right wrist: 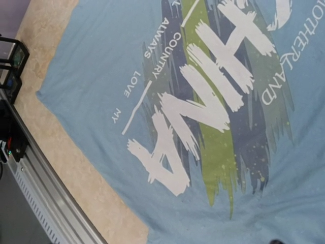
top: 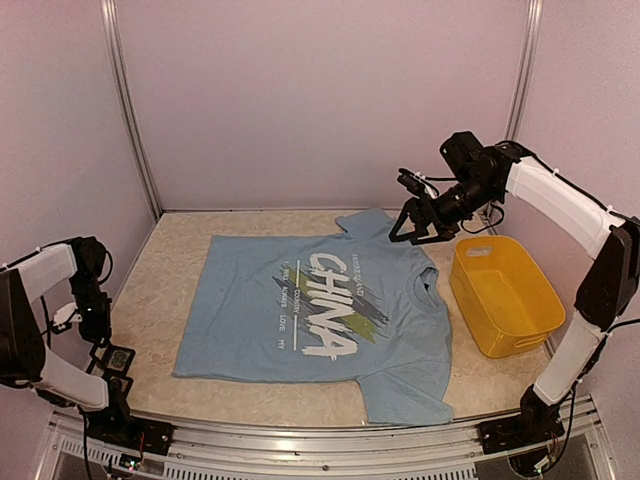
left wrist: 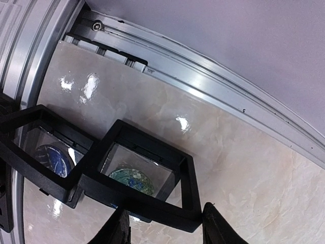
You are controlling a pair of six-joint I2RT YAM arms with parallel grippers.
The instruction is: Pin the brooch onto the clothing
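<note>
Left gripper: its 2 dark fingers stand partly apart on either side of the near edge of a black square-framed display case. Whether they press on the frame cannot be told. A round greenish-blue badge sits inside this case. A second black case lies touching it, side by side, and holds the brooch, a round dark blue badge. Both cases rest on the pale marbled table at its near left edge, just beside the left arm and left of the shirt's hem.

Right gripper: the jaws are spread wide and hold nothing. It hangs in the air above the far right part of the clothing, near the collar. This light blue T-shirt lies spread flat in the middle of the table, collar to the right, with white "CHINA" lettering over grey and green streaks. A yellow bin stands to the right of the shirt.
</note>
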